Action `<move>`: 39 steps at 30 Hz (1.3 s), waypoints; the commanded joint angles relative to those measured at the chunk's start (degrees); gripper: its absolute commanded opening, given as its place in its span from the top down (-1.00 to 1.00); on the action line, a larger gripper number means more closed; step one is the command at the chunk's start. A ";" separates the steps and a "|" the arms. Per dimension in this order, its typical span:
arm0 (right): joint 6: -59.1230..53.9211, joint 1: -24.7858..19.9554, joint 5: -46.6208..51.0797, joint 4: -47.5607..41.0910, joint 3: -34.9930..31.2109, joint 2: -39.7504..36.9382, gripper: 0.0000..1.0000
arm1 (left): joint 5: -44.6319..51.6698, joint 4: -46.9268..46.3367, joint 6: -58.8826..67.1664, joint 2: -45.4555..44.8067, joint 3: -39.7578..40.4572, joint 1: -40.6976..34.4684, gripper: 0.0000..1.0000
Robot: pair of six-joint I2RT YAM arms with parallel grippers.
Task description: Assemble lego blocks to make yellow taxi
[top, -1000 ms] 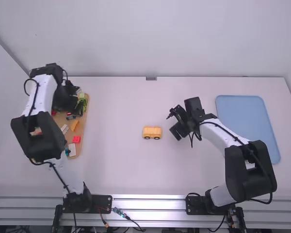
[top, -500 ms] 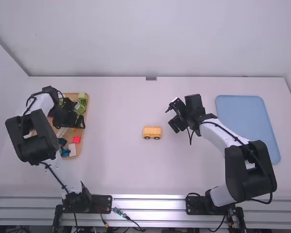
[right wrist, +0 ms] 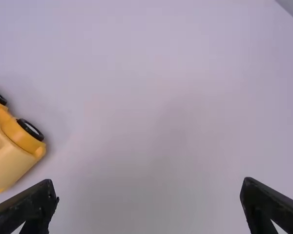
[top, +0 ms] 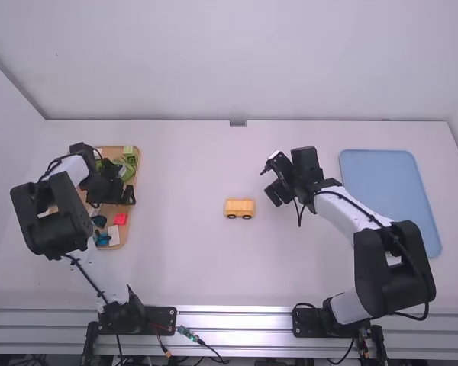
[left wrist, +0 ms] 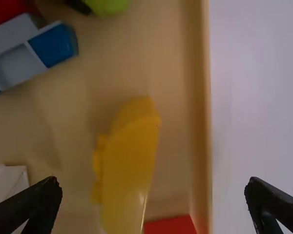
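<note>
Taxi (top: 239, 209) stands on its wheels near the middle of the table (top: 206, 267), just beside the right gripper (top: 271, 183), whose fingers are spread wide. Over the tray (left wrist: 201, 97) at the robot's left, the left gripper (top: 113, 198) also has its fingers wide apart, near a yellow piece (left wrist: 129, 161) and a red block (left wrist: 171, 226).
</note>
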 commanded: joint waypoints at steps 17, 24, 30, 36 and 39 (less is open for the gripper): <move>0.15 -0.15 0.09 0.04 3.17 0.16 -0.98 | -3.89 -0.60 -4.42 -0.92 -0.26 -0.11 -0.93; 0.17 -0.07 0.37 -0.31 3.17 0.16 -0.98 | -3.85 -0.19 -4.63 -0.89 0.26 -0.20 -0.52; 0.11 -0.13 0.28 -0.31 3.17 0.16 -0.98 | -3.85 1.54 -4.66 -0.89 -0.66 0.07 -0.16; 0.13 -0.22 0.28 -0.33 3.17 0.16 -0.98 | -3.72 6.63 -4.39 -0.89 -3.67 -0.17 -0.15; 0.11 0.00 0.28 -0.33 3.17 0.16 -0.98 | -3.72 8.73 -4.39 -0.89 -5.16 -0.02 -0.14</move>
